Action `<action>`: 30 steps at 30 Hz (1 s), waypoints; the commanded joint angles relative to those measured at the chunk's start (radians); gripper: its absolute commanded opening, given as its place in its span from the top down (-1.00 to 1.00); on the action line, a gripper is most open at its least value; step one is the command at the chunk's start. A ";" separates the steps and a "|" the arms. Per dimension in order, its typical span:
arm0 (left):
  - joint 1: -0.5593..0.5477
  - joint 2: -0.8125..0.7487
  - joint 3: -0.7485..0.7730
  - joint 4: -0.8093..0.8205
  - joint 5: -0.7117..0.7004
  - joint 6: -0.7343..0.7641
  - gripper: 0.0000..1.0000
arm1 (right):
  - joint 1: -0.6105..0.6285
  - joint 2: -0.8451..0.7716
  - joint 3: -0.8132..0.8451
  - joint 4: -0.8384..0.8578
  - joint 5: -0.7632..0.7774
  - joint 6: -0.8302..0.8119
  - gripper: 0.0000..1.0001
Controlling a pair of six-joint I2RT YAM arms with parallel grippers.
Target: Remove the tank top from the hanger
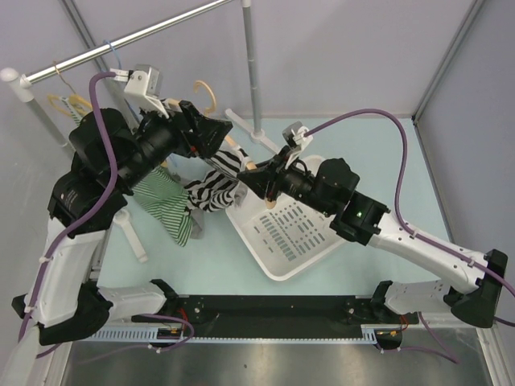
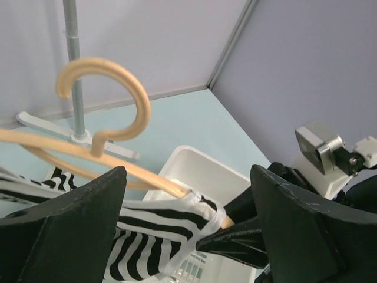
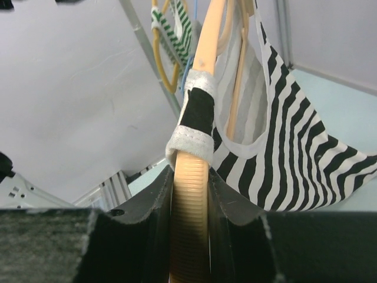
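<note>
**Top view:** R arm (image 1: 354,205) comes in from the right. R jaws are pressed together on one end of the wooden hanger (image 1: 244,161), by the far-left corner of the white basket (image 1: 322,249). The hanger's long axis runs diag. from the R jaws up-left toward the L arm (image 1: 105,161). The tank top (image 1: 213,191), b/w stripes, droops bunched under the bar between the two arms, over the table (image 1: 386,161). A green-striped garment (image 1: 165,201) lies just left of it.

**L wrist:** L jaws are spread wide w/ nothing between them. The hanger bar (image 2: 147,177) crosses ahead of the gap, hook (image 2: 112,76) up. The tank top (image 2: 147,236) hangs below the bar, low in the gap, but the R jaws are the nearer ones to the cloth. Basket (image 2: 200,171) is behind it.

**R wrist:** R jaws pinch the ribbed bar end (image 3: 189,236). The strap (image 3: 191,127) loops round the bar just past the tips. The rest of the top (image 3: 283,147) falls off to the right.

**Judgement:** the R side looks like the anchor. The strap must slide along the bar's axis toward the held end, so the L jaws prob. need to drop onto the cloth below and pull. The R grip may block the strap's exit.
</note>
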 commanded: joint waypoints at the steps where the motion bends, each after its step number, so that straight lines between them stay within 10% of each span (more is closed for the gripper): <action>1: 0.007 -0.006 0.049 0.046 -0.051 -0.015 -0.78 | 0.015 -0.064 -0.019 0.052 -0.038 0.002 1.00; 17: 0.012 0.073 0.068 0.072 -0.050 0.021 -0.32 | 0.059 -0.117 -0.036 0.046 -0.079 -0.029 1.00; 25: 0.010 0.102 0.080 0.127 0.040 0.117 0.49 | 0.062 -0.145 -0.051 0.006 -0.113 -0.061 1.00; 26: 0.010 0.103 0.076 0.136 0.051 0.125 0.93 | 0.062 -0.143 -0.046 -0.002 -0.113 -0.067 1.00; 30: 0.012 0.108 0.089 0.167 -0.014 0.154 1.00 | 0.062 -0.133 -0.008 -0.086 -0.027 -0.075 0.71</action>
